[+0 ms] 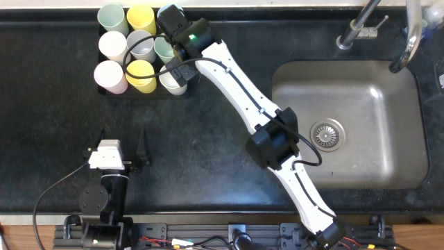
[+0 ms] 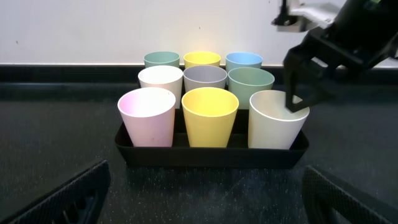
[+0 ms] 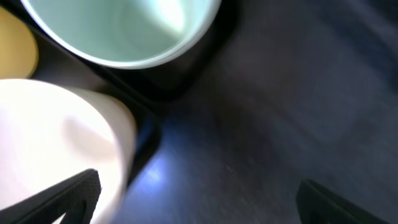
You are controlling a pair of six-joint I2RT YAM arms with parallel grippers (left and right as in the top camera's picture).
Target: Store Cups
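A kitchen: steel sink (image 1: 378, 94), faucet (image 1: 358, 28), dark countertop (image 1: 208, 163).

In the top view's upper left, nine cups (image 1: 141, 43) stand three by three in a tray (image 2: 211, 155) on the counter (image 1: 208, 160), the right gripper (image 2: 300, 103) over the lower-right corner cup (image 1: 173, 82), the left gripper (image 1: 123, 135) below the tray at lower left, and the sink (image 1: 347, 125) at right.

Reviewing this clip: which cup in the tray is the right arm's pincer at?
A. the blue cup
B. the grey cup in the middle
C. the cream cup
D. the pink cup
C: in the left wrist view the right pincer sits at the rim of the cream cup, which stands at a corner of the black tray, one finger reaching down inside that rim.
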